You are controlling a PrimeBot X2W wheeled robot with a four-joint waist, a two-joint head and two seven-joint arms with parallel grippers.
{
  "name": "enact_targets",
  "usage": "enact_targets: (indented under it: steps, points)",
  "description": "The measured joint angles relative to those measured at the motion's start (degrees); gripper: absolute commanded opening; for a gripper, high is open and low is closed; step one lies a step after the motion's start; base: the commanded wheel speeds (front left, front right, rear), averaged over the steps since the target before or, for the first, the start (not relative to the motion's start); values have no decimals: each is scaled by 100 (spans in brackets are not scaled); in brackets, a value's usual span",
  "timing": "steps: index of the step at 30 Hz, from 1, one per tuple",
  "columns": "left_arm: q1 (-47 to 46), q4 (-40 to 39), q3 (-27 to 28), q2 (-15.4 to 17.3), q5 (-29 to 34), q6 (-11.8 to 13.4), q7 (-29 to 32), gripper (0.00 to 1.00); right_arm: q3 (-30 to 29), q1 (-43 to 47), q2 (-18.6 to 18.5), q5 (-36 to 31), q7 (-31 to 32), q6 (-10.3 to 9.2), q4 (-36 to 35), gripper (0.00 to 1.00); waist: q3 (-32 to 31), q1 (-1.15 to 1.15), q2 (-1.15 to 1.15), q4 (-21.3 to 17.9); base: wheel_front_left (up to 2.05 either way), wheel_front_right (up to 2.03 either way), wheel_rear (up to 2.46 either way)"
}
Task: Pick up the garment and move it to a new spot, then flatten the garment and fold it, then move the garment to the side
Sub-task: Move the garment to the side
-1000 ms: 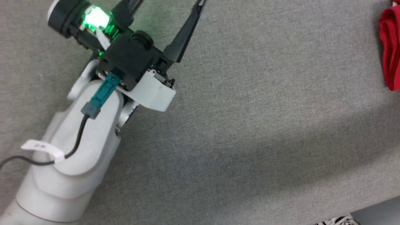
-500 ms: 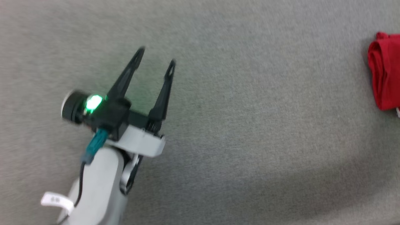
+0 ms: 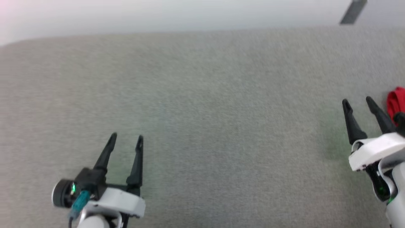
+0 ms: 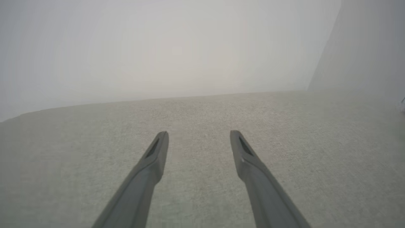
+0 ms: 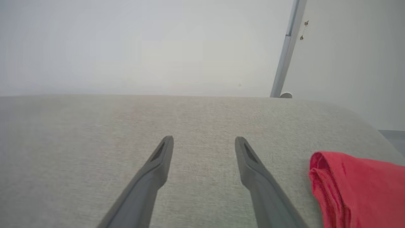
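From the head: at 7 o'clock, the left gripper [image 3: 127, 136], fingers parted in a narrow V, grasping nothing, with bare grey cloth surface [image 3: 202, 95] between the tips. At 4 o'clock, the right gripper [image 3: 357, 100], likewise released, fingers apart and empty. Just past its outer finger, toward 3 o'clock and cut by the picture's edge, a sliver of the garment [image 3: 397, 99]: bright red and bunched in soft folds, lying on the cloth near the fingertip. Contact between the two too blurred to judge. Along 12 o'clock, a pale wall [image 3: 158, 12].

From the left wrist: the left gripper [image 4: 198, 133] spread wide from 6 o'clock, nothing held, plain grey cloth beneath and between the fingers, hazy wall beyond.

From the right wrist: the right gripper [image 5: 204, 138] open to much the same width, clasping nothing. At 4 o'clock, apart from the nearer finger with a strip of cloth between, the garment [image 5: 357, 190]: red, doubled over, with a rolled, rounded edge facing the fingers and smooth fabric running off the frame. At 1 o'clock, a slim grey pole [image 5: 286, 53] against the wall.
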Motion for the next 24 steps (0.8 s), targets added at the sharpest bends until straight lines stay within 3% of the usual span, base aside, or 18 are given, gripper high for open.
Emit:
enact_targets:
  steps: [11,24]
  points:
    - [790,-70,524,-107,-75,-101,0,100,-612,1347,316,-164,-1,0,-1184,100,-934,0,0,479,0,0,0]
    - [1359,-464,549,-81,2,-119,0,100,-1107,2296,565,-412,-1,0,-1987,100,-1456,0,0,628,0,0,0]
